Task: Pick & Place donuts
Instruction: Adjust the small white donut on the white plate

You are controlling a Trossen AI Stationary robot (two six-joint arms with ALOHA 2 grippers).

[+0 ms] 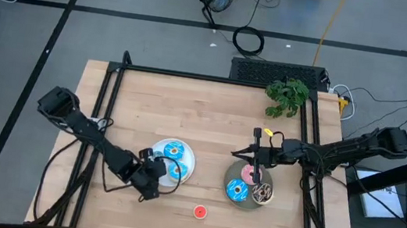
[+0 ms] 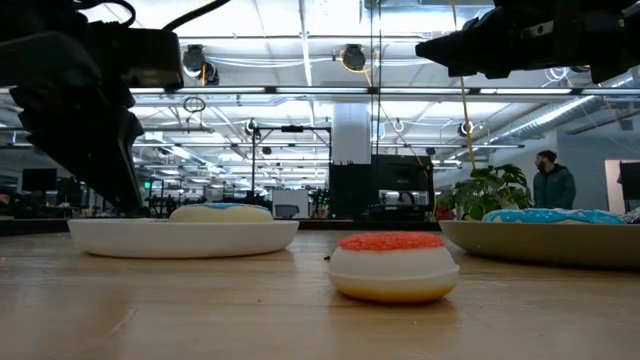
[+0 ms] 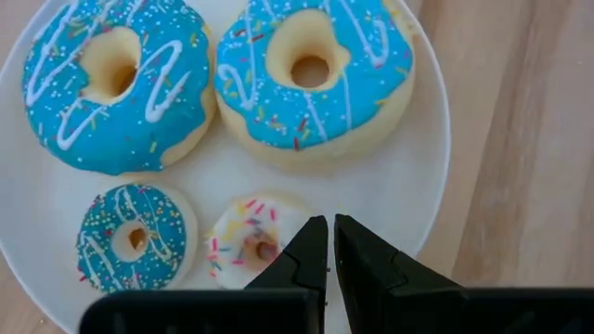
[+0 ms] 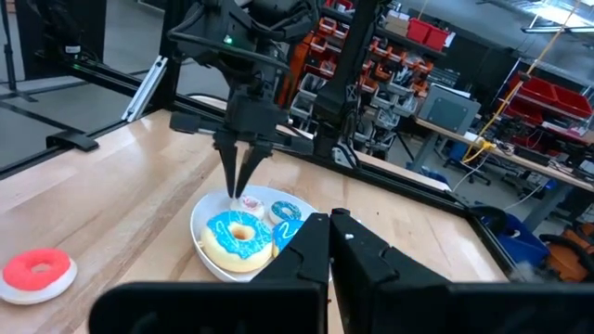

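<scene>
**Both grippers closed over their plates, one red donut alone on the table**

The left arm (image 1: 84, 126) reaches in from the table's left edge, bent low, its wrist angled toward the white plate (image 1: 189, 153). The left gripper (image 3: 331, 237) hangs over the near rim of that plate, fingers pressed almost together with only a thin slit between them and nothing pinched. Its tips sit just beside a tiny pale white donut (image 3: 249, 243) with sprinkles; whether they touch it cannot be told. On the same plate lie two large blue-iced donuts (image 3: 116, 79) side by side and a small blue-iced donut (image 3: 135, 239) next to the pale one.

In front of the plates, between them and apart from both, a small red donut (image 1: 199, 211) lies alone on the bare wood of the table (image 1: 189, 104).

Further right stands a grey plate (image 1: 268, 201) carrying a blue-iced donut (image 1: 237, 190), a brown donut (image 1: 262, 192) and a pink donut (image 1: 248, 173). The right arm (image 1: 348, 149) stretches in nearly level from the right edge. The right gripper (image 1: 258, 163) is held above the far part of the grey plate, over the pink donut, fingers shut tight and empty.

A potted plant (image 1: 287, 96) sits at the far right corner.
</scene>
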